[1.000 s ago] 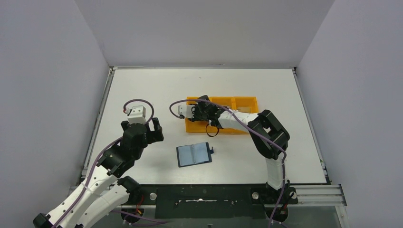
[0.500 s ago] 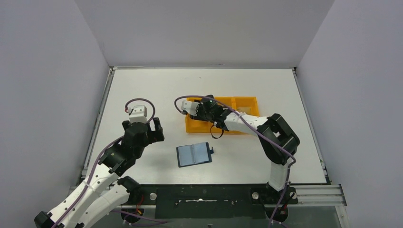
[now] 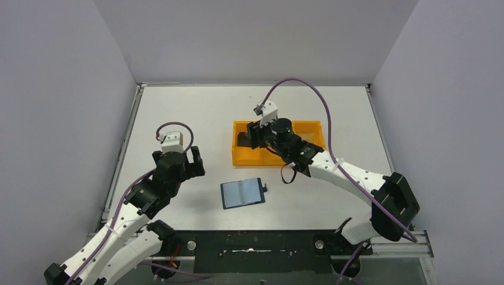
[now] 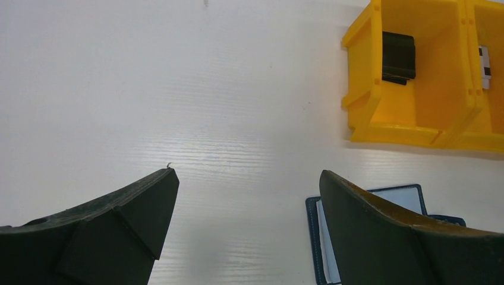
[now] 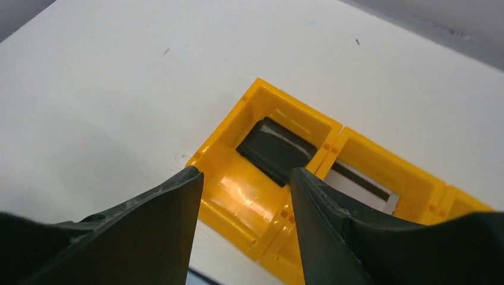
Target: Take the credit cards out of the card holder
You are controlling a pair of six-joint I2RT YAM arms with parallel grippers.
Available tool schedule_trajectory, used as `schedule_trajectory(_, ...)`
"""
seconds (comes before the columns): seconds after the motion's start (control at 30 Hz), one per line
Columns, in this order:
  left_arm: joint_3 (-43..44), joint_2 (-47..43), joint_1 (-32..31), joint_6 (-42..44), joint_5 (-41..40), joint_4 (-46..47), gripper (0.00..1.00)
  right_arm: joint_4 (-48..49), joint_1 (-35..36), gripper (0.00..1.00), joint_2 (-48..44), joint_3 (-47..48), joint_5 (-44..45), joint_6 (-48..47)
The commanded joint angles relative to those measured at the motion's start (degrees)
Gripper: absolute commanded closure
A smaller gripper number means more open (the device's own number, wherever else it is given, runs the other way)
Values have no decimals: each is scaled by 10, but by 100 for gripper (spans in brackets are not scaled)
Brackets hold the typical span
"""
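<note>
The wallet lies open and flat on the smooth white desk, in the lower centre of the top view. It has a dark blue border around paler blue-grey pockets. Above it is the orange plastic tray with glossy walls. A black card lies in its left compartment and a thin grey card in the middle one. The right end effector hangs over the tray, fingers spread and empty; half a second ago it was low inside the tray. The left end effector is spread wide too, empty, and has hardly moved.
</note>
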Motion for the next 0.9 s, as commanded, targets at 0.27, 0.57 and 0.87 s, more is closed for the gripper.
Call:
schedule_trajectory(0.27,19,11,22,3,11,26,9,-117,15,11,-137,-95,149,381)
schedule_trajectory(0.57,17,11,31,6,20,31,9,-45,38,2,-174,-186,98,484)
schedule_trajectory(0.87,15,8,35,6,18,32,9,-154,201,11,-49,-91,271,547)
